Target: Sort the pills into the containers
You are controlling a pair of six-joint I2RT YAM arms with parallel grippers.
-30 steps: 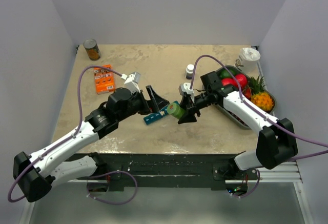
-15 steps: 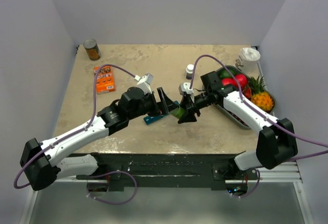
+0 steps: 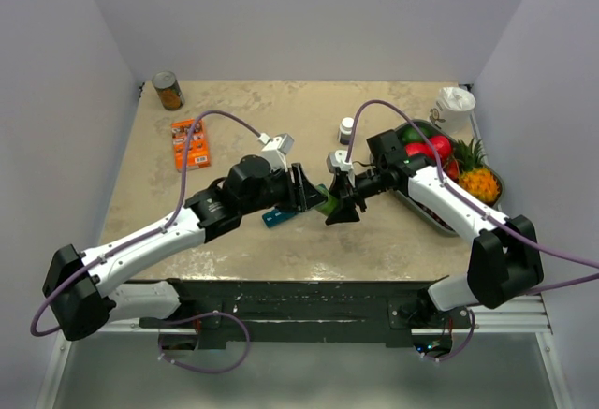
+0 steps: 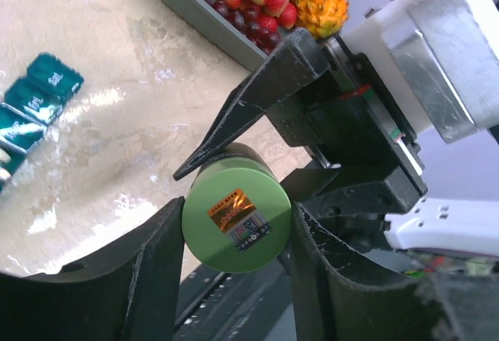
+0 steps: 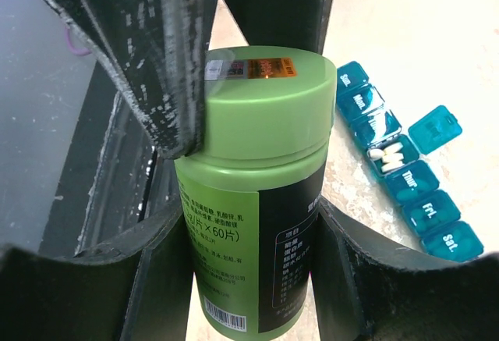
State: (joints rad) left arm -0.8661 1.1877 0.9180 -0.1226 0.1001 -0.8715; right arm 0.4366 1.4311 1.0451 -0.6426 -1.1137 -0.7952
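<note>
A green pill bottle (image 5: 249,200) hangs above the table between both arms. My right gripper (image 5: 251,216) is shut on its labelled body. My left gripper (image 4: 236,208) is shut on the green cap (image 4: 236,218), one finger pressed against each side. In the top view the two grippers (image 3: 314,198) (image 3: 339,205) meet nose to nose and hide most of the bottle. The teal pill organiser (image 5: 398,161) lies on the table under them, also in the top view (image 3: 278,215). One compartment stands open with white pills (image 5: 387,156) inside; the other lids are down.
A grey fruit tray (image 3: 438,225) with a pineapple (image 3: 479,180) sits at the right under my right arm. Behind are a small dark bottle with a white cap (image 3: 347,129) and a white cup (image 3: 456,105). An orange packet (image 3: 191,143) and a tin can (image 3: 168,91) lie far left.
My left arm has reached right to the bottle and its jaws have come in from wide open onto the cap. The right arm and the bottle have stayed still.
</note>
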